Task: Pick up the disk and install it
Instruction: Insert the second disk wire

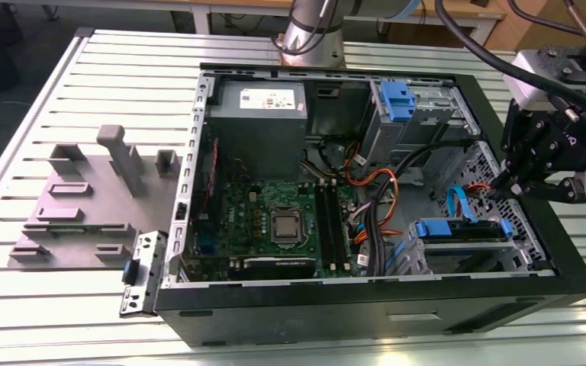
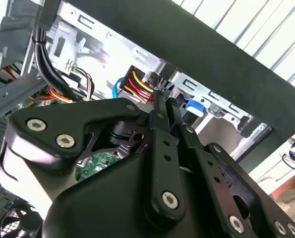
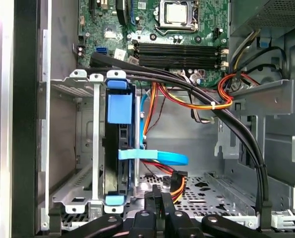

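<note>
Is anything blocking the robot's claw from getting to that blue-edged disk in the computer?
Partly. The disk sits on edge inside the metal drive cage, whose frame flanks it. A light blue cable and orange wires lie between it and the gripper.

An open computer case (image 1: 375, 305) is laid on its side on the worktop (image 1: 120, 69). A stand with upright posts (image 1: 100, 198) is placed beside the case, on the exterior view's left. Inside the case, the motherboard (image 1: 272, 221) is found in the middle, and the power-supply box (image 1: 259, 114) is set behind it, near the arm's base (image 1: 311, 34). On the exterior view's right, a drive cage (image 1: 415, 107) is mounted at the far corner. The disk (image 1: 461, 232) is seated in the bay (image 1: 466, 259) at the near corner, and cables (image 1: 375, 183) are routed between the two. The pincer (image 1: 532, 187) is held above the case's wall on the exterior view's right, just beside the disk.
</note>
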{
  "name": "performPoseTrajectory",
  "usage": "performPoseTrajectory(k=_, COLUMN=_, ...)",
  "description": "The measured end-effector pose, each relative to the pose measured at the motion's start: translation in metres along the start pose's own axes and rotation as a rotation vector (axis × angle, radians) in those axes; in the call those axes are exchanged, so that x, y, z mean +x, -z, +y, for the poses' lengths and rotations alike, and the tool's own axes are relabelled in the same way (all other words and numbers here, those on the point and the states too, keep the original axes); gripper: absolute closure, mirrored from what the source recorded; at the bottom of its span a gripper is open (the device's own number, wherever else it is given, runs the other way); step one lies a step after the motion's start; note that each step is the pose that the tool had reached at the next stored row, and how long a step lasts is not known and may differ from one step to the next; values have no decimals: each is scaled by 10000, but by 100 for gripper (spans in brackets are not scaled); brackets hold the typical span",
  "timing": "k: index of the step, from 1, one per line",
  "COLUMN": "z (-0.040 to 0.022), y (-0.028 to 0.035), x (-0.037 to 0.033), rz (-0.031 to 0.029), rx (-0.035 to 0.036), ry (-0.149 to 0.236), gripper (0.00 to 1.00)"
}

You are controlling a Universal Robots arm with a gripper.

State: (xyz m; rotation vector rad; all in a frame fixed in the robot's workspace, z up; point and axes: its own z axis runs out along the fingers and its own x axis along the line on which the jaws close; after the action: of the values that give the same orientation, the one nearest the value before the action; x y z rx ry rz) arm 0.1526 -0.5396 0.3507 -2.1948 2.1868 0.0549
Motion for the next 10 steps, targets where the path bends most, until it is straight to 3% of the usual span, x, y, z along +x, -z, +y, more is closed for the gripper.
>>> performPoseTrajectory(k=10, z=68, y=-5, x=158, rz=-2, rx=36, ry=7, gripper=83)
